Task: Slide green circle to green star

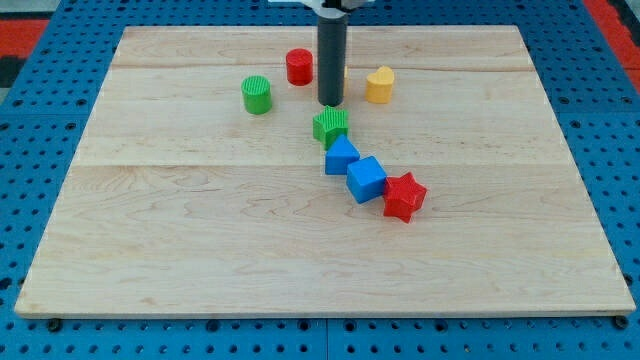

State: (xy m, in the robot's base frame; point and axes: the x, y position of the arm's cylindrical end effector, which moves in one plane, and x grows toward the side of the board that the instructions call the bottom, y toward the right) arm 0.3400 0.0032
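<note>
The green circle [257, 95] stands on the wooden board at the view's upper left of centre. The green star [331, 126] lies near the centre, to the right of and below the circle. My tip [330, 103] is at the end of the dark rod, just above the green star and to the right of the green circle, apart from the circle. The rod hides part of a yellow block behind it.
A red cylinder [299, 67] sits left of the rod. A yellow heart block [379, 85] sits right of it. Two blue blocks [341, 156] [366, 179] and a red star [404, 196] run diagonally below the green star. The wooden board [200, 230] lies on a blue pegboard.
</note>
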